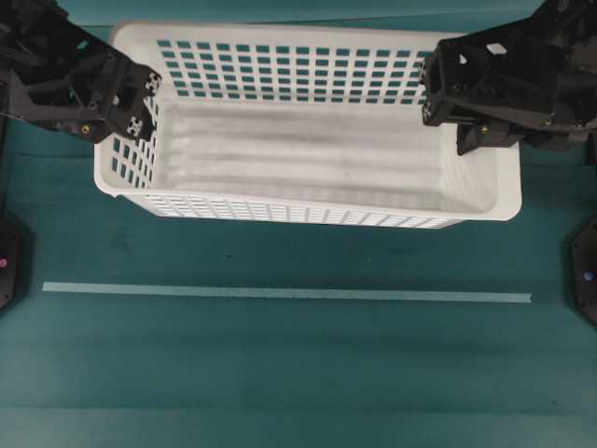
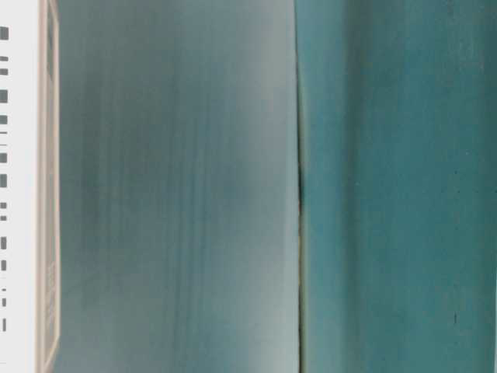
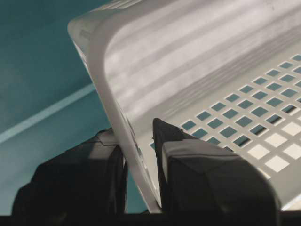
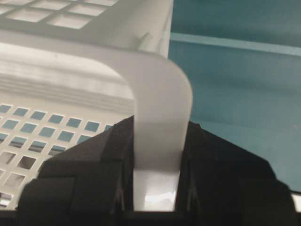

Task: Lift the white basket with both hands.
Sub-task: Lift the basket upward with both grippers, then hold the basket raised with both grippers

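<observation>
Two black pincers grip the white basket [image 1: 308,131] at its short ends, seen from overhead. Left pincer [image 1: 138,110] sits at the basket's left wall, near the far corner; in its wrist view one finger [image 3: 94,179] lies outside the perforated wall and the other inside, the rolled rim running between them, jaws narrowed onto the plastic. Basket fills the upper middle of the overhead view, long sides running left to right, interior bare, solid floor streaked with grey shadow bands. It looks tilted slightly, its near-left corner sitting higher in the picture than the near-right. Teal surface [image 1: 280,373] shows below it, with a thin pale tape line [image 1: 280,293] running left to right, well apart from the basket's near wall. Right pincer [image 1: 466,131] comes in at the right wall; its wrist view shows the rim pinched between both black fingers [image 4: 89,169], clamped tight on it. Table-level view shows the basket's slotted white side along the left edge and a blurred grey-blue expanse beside teal, probably the table or background, though I cannot tell for certain.
</observation>
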Robot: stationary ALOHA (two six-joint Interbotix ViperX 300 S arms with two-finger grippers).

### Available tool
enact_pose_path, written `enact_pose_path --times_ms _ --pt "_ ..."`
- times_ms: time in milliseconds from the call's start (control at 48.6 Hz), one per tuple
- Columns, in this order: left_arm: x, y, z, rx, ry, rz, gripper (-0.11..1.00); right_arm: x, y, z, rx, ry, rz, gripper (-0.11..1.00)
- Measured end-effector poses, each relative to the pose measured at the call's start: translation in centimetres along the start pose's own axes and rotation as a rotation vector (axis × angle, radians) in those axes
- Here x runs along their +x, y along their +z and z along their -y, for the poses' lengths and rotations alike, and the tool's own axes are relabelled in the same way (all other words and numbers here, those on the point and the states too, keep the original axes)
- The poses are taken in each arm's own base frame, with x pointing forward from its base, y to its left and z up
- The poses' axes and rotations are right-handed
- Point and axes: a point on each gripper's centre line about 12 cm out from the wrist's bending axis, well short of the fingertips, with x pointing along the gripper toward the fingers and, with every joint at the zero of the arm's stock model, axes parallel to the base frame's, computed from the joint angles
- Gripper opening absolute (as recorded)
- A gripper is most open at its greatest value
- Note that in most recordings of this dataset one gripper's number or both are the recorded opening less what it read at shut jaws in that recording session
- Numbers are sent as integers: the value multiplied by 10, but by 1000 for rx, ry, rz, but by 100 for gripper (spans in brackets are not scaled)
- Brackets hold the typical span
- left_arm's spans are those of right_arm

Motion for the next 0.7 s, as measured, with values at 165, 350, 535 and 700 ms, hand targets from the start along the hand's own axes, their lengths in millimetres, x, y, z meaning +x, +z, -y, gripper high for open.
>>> enact_pose_path --times_ms 165,350,535,700 --pt "-1 0 0 12 7 -3 14 0 0 0 -1 -2 1 18" --pt "1 1 0 15 10 -7 14 0 0 0 1 -5 2 18" --pt "3 1 0 14 13 -8 14 0 0 0 -1 -5 0 18" --pt "3 1 0 16 12 -7 14 1 0 0 0 -8 0 18"
